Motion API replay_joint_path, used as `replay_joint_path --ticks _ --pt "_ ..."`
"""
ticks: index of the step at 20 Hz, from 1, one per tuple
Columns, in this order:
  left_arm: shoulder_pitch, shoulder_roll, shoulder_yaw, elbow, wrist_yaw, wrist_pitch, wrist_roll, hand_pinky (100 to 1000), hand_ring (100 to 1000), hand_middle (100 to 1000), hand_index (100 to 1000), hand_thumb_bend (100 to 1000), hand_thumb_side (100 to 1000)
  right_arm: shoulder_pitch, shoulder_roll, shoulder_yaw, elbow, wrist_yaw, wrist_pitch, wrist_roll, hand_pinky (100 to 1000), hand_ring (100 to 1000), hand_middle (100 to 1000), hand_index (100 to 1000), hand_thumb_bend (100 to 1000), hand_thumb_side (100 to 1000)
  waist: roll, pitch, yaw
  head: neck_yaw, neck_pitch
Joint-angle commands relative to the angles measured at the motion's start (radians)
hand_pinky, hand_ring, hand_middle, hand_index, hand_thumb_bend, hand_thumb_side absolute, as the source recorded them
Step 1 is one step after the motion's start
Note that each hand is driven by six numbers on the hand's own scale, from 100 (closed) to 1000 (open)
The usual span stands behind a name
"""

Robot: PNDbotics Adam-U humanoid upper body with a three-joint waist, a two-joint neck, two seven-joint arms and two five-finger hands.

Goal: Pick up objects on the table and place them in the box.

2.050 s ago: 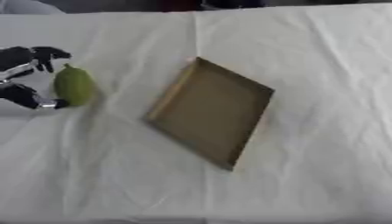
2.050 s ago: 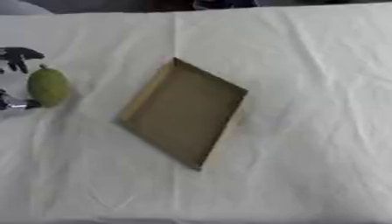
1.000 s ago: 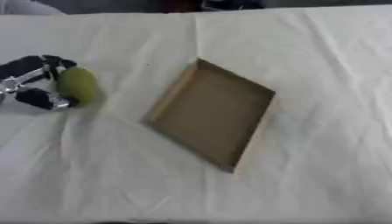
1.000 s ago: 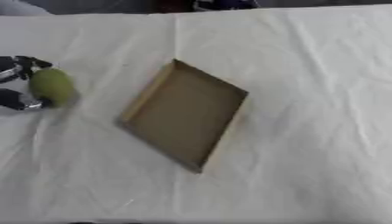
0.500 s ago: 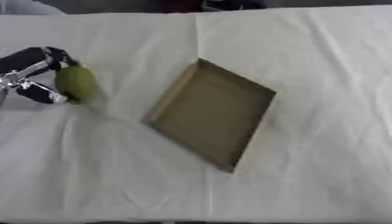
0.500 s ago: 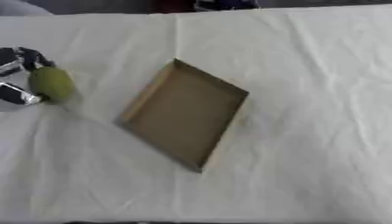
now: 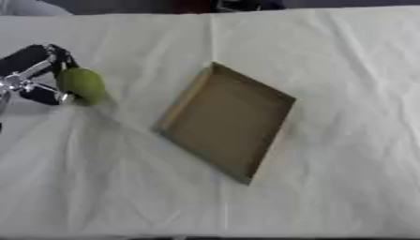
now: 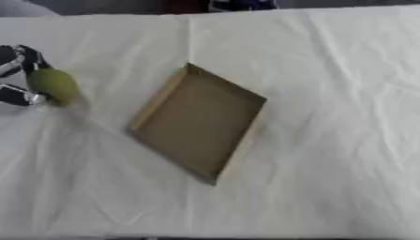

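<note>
A green oval fruit [image 7: 83,85] is at the table's left side, and my left hand [image 7: 31,75] is curled round it from the left, black fingers above and thumb below. A shallow brown cardboard box [image 7: 226,120] lies open and turned like a diamond in the middle of the white cloth; nothing shows inside it. The fruit is well to the left of the box's left corner. My right hand shows in neither view.
A white cloth [image 7: 344,70] with a fold line down the middle covers the whole table. Dark shapes sit beyond the far edge [image 7: 238,4].
My left hand has closed round the green fruit, and hand and fruit have shifted slightly up and to the right. The box has stayed put.
</note>
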Motion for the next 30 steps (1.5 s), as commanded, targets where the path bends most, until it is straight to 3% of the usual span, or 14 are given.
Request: replay_joint_path --ticks 1,12,22,30 --pt "-0.016 0.023 0.002 -0.04 0.021 -0.006 0.027 485 329 464 481 449 100 -0.009 -0.02 -0.011 -0.014 0.001 0.003 -0.002 729 627 612 740 100 290 -0.003 -0.021 0.0 -0.001 -0.004" --pt "-0.074 -0.03 -0.004 -0.227 0.068 -0.006 0.012 484 300 467 484 443 100 -0.011 -0.022 -0.01 -0.013 0.006 -0.001 -0.014 726 624 610 739 100 278 -0.013 -0.028 0.005 -0.016 0.006" --pt "-0.127 -0.212 -0.048 -0.402 0.212 0.062 -0.142 490 294 467 477 287 100 -0.022 -0.02 -0.008 -0.015 0.007 -0.003 -0.016 725 623 609 739 100 273 -0.016 -0.022 -0.005 -0.028 -0.005" --pt "-0.129 -0.335 -0.091 -0.379 0.15 0.018 -0.244 492 296 465 476 273 100 -0.055 -0.052 0.008 0.012 0.011 -0.029 -0.014 720 623 609 738 100 250 -0.021 -0.008 -0.023 -0.028 -0.019"
